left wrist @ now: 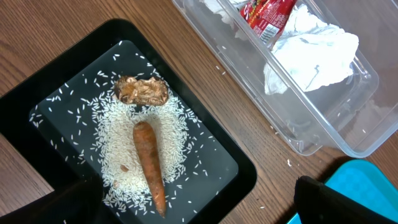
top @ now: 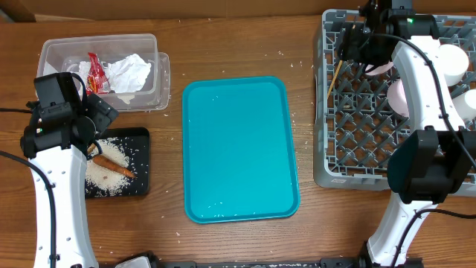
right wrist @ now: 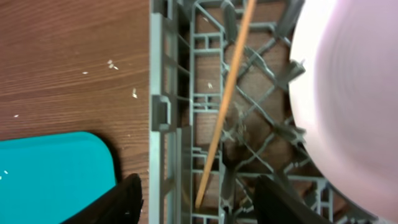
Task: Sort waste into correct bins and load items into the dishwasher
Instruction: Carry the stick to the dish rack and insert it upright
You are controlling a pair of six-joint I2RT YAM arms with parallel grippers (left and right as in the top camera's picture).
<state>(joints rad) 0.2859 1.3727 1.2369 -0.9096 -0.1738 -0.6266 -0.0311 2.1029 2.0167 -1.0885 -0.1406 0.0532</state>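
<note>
My left gripper is open and empty above the black tray, which holds spilled rice, a carrot and a brown food lump. In the overhead view the tray sits at the left. My right gripper is open and empty over the left edge of the grey dishwasher rack, where a wooden chopstick lies slanted and a pink plate stands. The rack is at the right in the overhead view.
A clear plastic bin at the back left holds crumpled white paper and a red wrapper. An empty teal tray lies in the middle. White cups stand in the rack. Rice grains are scattered on the table.
</note>
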